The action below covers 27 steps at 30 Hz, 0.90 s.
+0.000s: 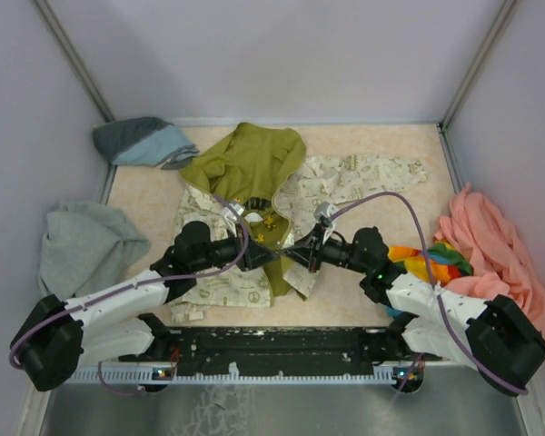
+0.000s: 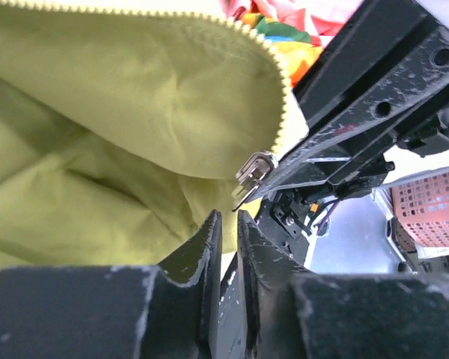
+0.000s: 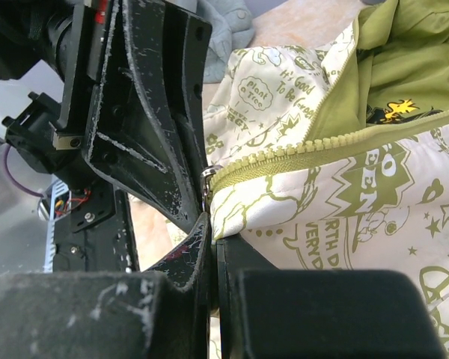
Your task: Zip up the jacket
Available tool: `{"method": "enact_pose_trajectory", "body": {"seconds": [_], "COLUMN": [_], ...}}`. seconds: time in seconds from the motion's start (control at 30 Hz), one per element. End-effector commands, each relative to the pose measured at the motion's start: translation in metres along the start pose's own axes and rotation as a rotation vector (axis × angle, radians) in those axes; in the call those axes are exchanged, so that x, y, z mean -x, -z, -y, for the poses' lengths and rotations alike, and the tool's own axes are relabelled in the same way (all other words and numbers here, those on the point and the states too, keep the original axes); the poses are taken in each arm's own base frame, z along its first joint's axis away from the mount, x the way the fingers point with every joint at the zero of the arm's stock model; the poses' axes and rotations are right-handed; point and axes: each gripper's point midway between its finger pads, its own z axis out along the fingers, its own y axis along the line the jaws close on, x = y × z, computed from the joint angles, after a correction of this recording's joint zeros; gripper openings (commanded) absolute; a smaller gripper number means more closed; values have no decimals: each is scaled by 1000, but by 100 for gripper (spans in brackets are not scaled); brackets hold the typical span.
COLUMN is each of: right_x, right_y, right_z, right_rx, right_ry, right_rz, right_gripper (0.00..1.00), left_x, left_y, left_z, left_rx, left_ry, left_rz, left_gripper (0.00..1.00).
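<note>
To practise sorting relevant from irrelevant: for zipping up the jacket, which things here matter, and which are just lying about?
In the job: jacket, zipper slider, left gripper, right gripper.
Lying about: grey sweatshirt, blue-grey garment, peach-pink garment, multicoloured cloth.

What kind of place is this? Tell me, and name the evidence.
Probably a robot test cell: plain grey walls box in a tabletop, a left arm and right arm are bolted to a rail at its edge, spare clothes surround the jacket.
</note>
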Motion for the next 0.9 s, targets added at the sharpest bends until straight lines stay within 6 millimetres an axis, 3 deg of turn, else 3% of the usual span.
{"method": "enact_pose_trajectory", "body": {"seconds": [0.0, 0.13, 0.43, 0.87], "right_x": [18, 14, 0, -6], "right_y": [0, 3, 19, 35], "right_z": [1, 6, 28, 50], "right_rx": [-2, -30, -163, -302], "right_ry": [72, 81, 132, 135], "right_rz": [54, 47, 15, 22], "right_gripper": [0, 0, 0, 0], "left_x": [-8, -8, -54, -102], "left_y": [6, 17, 51, 38], "left_z": [-12, -21, -60, -74], "left_rx": [123, 228, 642, 969], "left_ry": [44, 83, 179, 69], "left_rz": [-82, -96, -311, -575], "left_gripper": [25, 41, 52, 58]}}
